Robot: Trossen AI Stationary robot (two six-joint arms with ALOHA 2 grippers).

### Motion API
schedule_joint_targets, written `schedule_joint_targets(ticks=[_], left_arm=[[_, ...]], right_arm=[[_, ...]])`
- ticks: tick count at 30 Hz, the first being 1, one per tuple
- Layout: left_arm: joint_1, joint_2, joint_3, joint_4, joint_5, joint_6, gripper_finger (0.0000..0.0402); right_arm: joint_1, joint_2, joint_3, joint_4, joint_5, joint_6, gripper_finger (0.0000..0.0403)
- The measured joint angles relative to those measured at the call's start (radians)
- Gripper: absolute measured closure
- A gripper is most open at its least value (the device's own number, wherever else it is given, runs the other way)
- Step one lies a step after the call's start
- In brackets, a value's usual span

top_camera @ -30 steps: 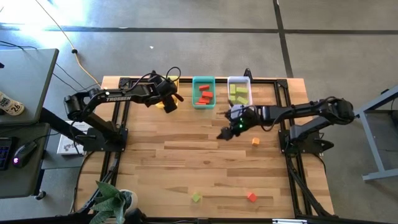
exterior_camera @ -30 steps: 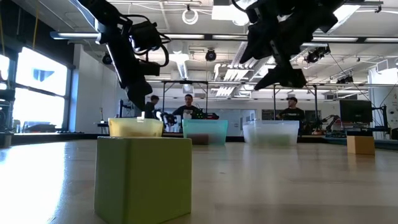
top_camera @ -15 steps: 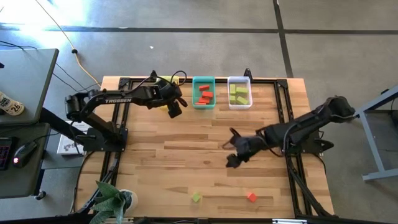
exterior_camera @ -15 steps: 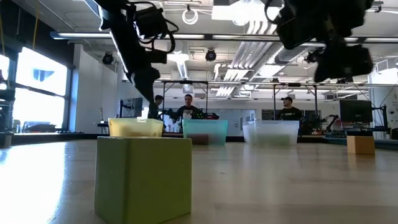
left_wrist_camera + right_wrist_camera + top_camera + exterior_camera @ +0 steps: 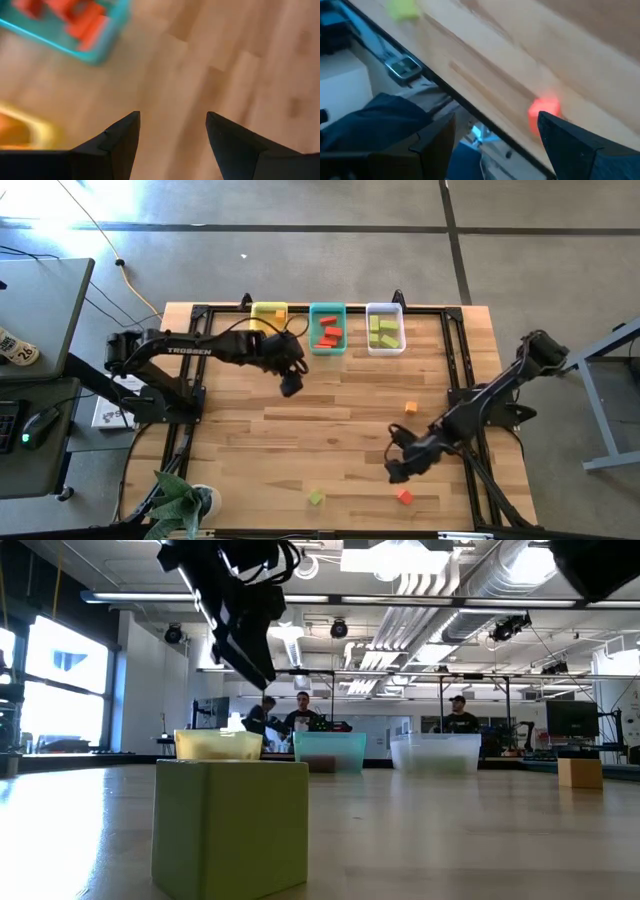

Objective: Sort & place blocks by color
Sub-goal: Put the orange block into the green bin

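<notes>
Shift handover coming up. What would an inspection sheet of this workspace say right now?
Surface: wooden table, bare planks across the middle.
Job's things: yellow bin, teal bin holding red blocks, clear bin holding green blocks; loose orange block, green block and red block.
Clutter: nothing seen on the table.
Grippers: left pincer open, empty, near the teal bin; right pincer open, empty, near the red block.
Cables: yellow cable on the floor.
Surroundings: plant, side desk, people in the room behind.
</notes>
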Motion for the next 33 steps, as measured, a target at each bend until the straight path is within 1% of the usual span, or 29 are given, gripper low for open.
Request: schedule_joint_targets(ticks=[4,9,11,16,19,23,27,30,33], left_arm=[[-0.06,0.0,0.0,0.0,0.059,-0.081,0.0188],[-0.121,0.0,0.0,0.0,0.069,-0.169,0.0188],[-0.139,0.0,0.0,0.0,0.069,-0.223,0.0188],[-0.172,0.0,0.0,0.001,0.069,-0.324,0.0188],[-0.184,0.0,0.0,0.001,0.067,-0.391,0.0188],[-0.197,0.0,0.0,0.001,0.065,-0.445,0.0188],[-0.207,0.0,0.0,0.001,0.041,-0.477,0.0188],[-0.214,0.0,0.0,0.001,0.014,-0.509,0.0188],[-0.216,0.0,0.0,0.001,0.009,-0.533,0.0188]], right_arm=[[0.061,0.0,0.0,-0.033,-0.005,0.078,0.0135],[0.105,0.0,0.0,-0.102,-0.002,0.092,0.0135],[0.117,0.0,0.0,-0.114,0.013,0.078,0.0135],[0.148,0.002,0.0,-0.122,0.11,0.019,0.0135],[0.165,0.022,0.0,-0.134,0.129,-0.021,0.0135],[0.184,0.085,0.0,-0.126,0.13,-0.073,0.0135],[0.201,0.152,0.0,-0.049,0.128,-0.127,0.0135],[0.214,0.185,0.0,0.001,0.128,-0.135,0.0135],[0.228,0.209,0.0,0.018,0.127,-0.133,0.0135]])
